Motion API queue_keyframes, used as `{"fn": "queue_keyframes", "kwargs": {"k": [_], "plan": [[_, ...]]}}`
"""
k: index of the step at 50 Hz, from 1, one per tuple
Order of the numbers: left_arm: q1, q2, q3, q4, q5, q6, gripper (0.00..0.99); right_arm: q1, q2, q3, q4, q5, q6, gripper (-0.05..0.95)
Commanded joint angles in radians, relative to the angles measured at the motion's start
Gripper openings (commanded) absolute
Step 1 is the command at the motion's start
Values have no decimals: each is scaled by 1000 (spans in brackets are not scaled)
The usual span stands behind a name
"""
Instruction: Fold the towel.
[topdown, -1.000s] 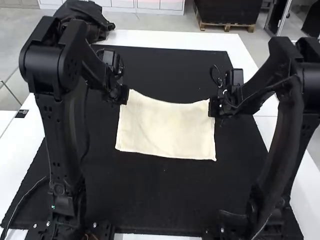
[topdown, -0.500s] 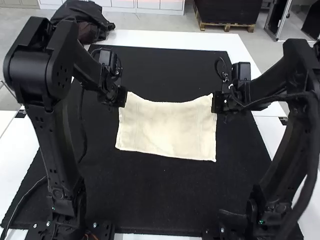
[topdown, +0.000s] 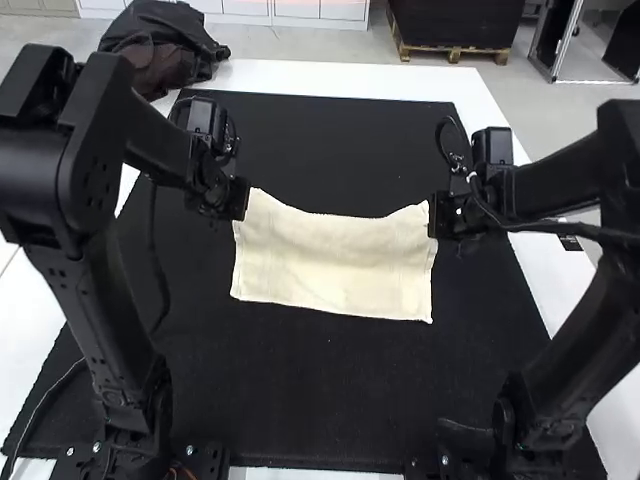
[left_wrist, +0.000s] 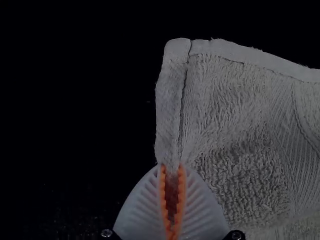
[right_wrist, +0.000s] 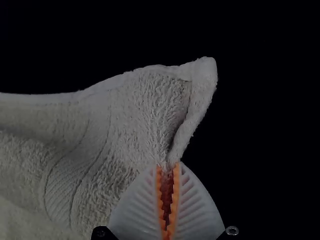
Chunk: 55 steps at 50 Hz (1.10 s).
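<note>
At the far left of the white table (topdown: 320, 76) lies dark, bunched fabric (topdown: 165, 45), apart from the work. The left gripper, with white ribbed fingers and orange pads (left_wrist: 171, 167), is clamped on the side edge of the cream terry-cloth towel (topdown: 335, 270), just short of its far left corner. The towel lies across the middle of the black rectangular mat (topdown: 320, 390), its far edge dipping between the two grips and its near edge nearly straight on the mat. It is a wide panel, and whether it is one layer or already doubled I cannot tell. At the other side, the right gripper, also white and ribbed with orange pads (right_wrist: 169, 166), is closed on the opposite side edge, near the far right corner, where the cloth puckers toward the fingers. So both ends are gripped, but no finished fold can be made out. What seems left is to bring the held edge over toward the near one, lay it down evenly, release it, and perhaps fold again; uneven travel could skew the layers.
</note>
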Motion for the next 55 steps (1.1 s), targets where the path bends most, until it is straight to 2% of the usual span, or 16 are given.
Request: {"fn": "queue_keyframes", "kwargs": {"k": [1, 10, 40, 55], "plan": [[9, -35, -17, -6, -7, 5, 26, -31, -55, -18, -20, -19, -7, -25], [9, -62, -46, -51, -6, 15, 26, -52, -111, -47, -79, -43, -10, -23], [9, -225, -164, -91, -7, 43, 26, -58, -280, -159, -246, -58, -33, -25], [9, -308, -273, -77, -10, 81, 26, -55, -329, -222, -263, -60, -33, -25]]}}
